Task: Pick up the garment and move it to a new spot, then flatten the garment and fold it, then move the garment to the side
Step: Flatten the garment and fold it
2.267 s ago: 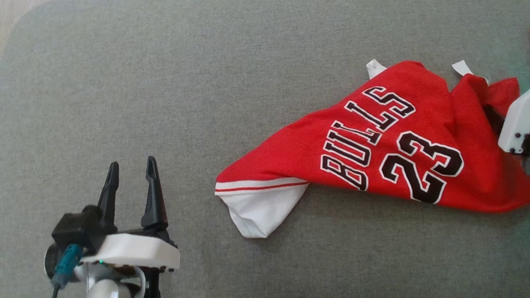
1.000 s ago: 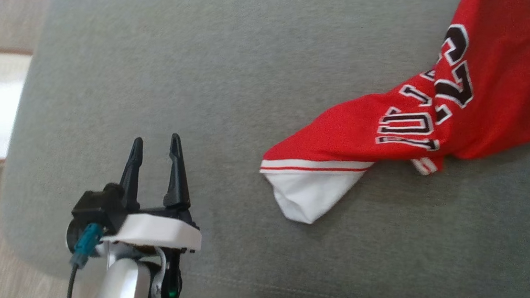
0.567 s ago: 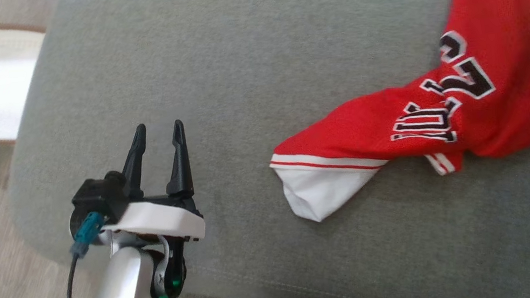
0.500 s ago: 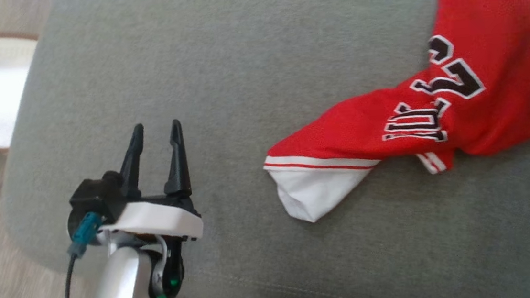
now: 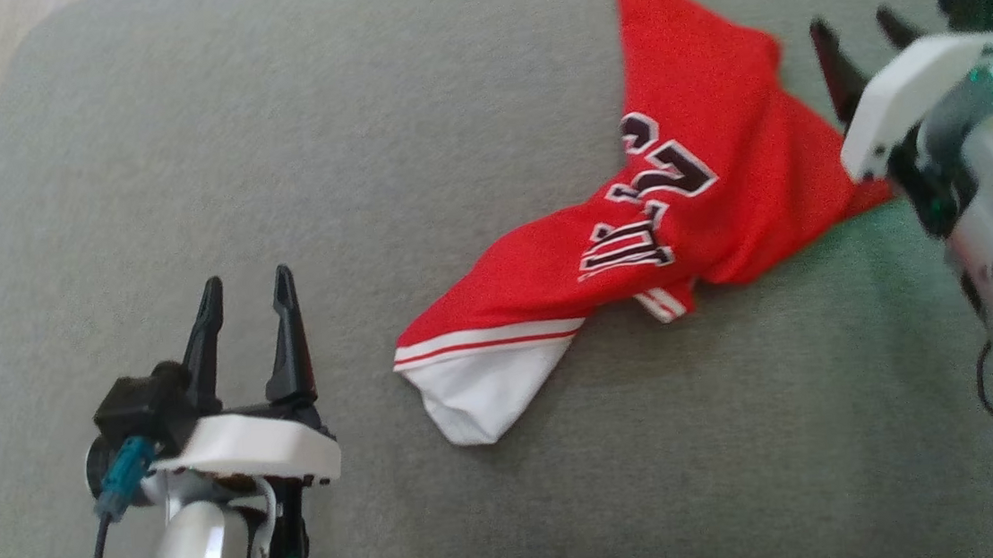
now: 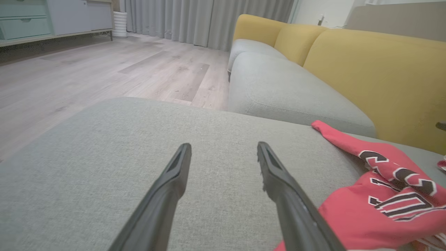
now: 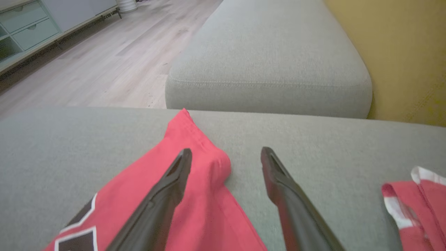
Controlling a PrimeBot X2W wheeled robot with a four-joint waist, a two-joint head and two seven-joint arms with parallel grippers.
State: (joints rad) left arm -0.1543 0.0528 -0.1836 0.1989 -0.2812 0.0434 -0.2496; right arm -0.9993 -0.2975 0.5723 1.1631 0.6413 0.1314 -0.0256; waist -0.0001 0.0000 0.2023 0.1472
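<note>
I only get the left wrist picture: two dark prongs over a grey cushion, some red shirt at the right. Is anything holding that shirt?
Observer: No. The right wrist view shows the right pincer open over the shirt, gripping nothing.
Operator: Is it all red?
Observer: No, the head view shows a white hem at its end nearest the left pincer.
Operator: Other clothes?
Observer: A second red-and-white piece lies at the right wrist view's right edge.

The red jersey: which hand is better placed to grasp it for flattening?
Probably the right hand: open, partly over the jersey. The left hand is open too, but bare cushion separates it.
</note>
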